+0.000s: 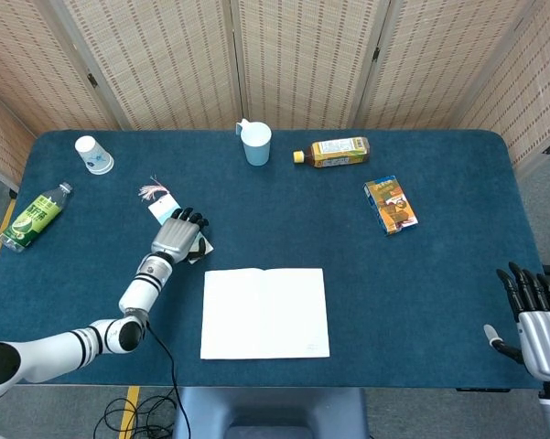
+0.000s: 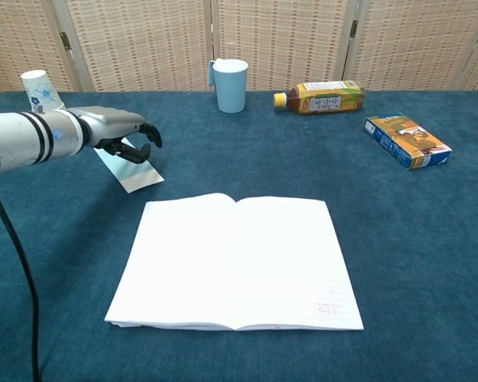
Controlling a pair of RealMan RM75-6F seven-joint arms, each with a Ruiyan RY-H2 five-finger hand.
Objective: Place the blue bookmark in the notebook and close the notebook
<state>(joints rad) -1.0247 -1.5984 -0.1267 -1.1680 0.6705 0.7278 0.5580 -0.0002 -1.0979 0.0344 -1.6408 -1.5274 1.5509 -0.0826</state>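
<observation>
From above, the left hand [image 1: 176,236] lies over the middle of the blue bookmark [image 1: 162,208], its fingers [image 1: 188,218] bent down toward the strip; whether it holds the strip or only rests on it, I cannot tell. The bookmark's tassel end pokes out beyond the hand, and its near corner shows beside the wrist. The notebook [image 1: 264,312] lies open and flat on the table [image 1: 439,274], near the front edge, just right of that arm. The right hand [image 1: 535,315] sits at the lower right corner, fingers spread apart and holding nothing. A cup [image 1: 256,144], a tea bottle [image 1: 332,151] and a small box [image 1: 390,204] sit toward the back; a paper cup [image 1: 93,154] and a green bottle [image 1: 33,216] sit on the left.

From the chest, the left hand [image 2: 115,131] hovers low over the bookmark [image 2: 135,171], fingertips [image 2: 145,144] curled downward at its far half. The notebook [image 2: 237,260] lies open in front, apart from the bookmark. The right hand does not appear here.
</observation>
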